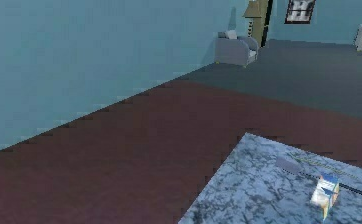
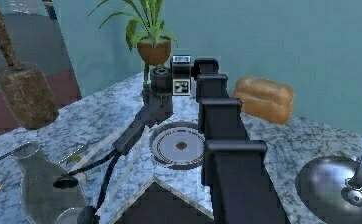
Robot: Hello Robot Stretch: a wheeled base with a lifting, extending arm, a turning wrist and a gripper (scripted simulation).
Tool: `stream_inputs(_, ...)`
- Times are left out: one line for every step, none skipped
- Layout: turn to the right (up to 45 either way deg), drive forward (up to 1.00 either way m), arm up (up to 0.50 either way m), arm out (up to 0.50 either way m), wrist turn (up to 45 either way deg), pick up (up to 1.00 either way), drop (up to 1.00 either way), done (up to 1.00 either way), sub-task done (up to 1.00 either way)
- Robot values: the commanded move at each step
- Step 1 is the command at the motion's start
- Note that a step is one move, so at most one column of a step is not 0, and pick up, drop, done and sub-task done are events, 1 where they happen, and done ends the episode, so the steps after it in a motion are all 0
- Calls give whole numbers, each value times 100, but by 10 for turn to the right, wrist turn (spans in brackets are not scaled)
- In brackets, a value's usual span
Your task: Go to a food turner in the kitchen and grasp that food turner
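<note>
A dark long-handled utensil [image 1: 297, 164], shaped like a food turner, lies on the speckled granite counter [image 1: 239, 185] at the forward view's lower right. In the arm side view the arm's dark bar [image 2: 229, 150] reaches over the same counter [image 2: 289, 140] to two white marked squares [image 2: 181, 84]. Left of them the gripper [image 2: 127, 145] angles down toward the counter. Thin dark rods [image 2: 94, 190] run on from it across the stone. I cannot tell the fingers from a utensil there, nor whether the gripper holds anything.
On the counter stand a potted plant [image 2: 153, 45], a bread loaf [image 2: 264, 100], a round dish [image 2: 179, 146], a metal kettle [image 2: 339, 185], a clear jug [image 2: 34, 180] and a small carton [image 1: 327, 196]. Dark red floor [image 1: 129, 140] leads to a light grey-blue armchair [image 1: 235, 48].
</note>
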Motion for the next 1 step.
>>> stream_inputs(0, 0, 0, 0, 450, 0, 0, 0, 0)
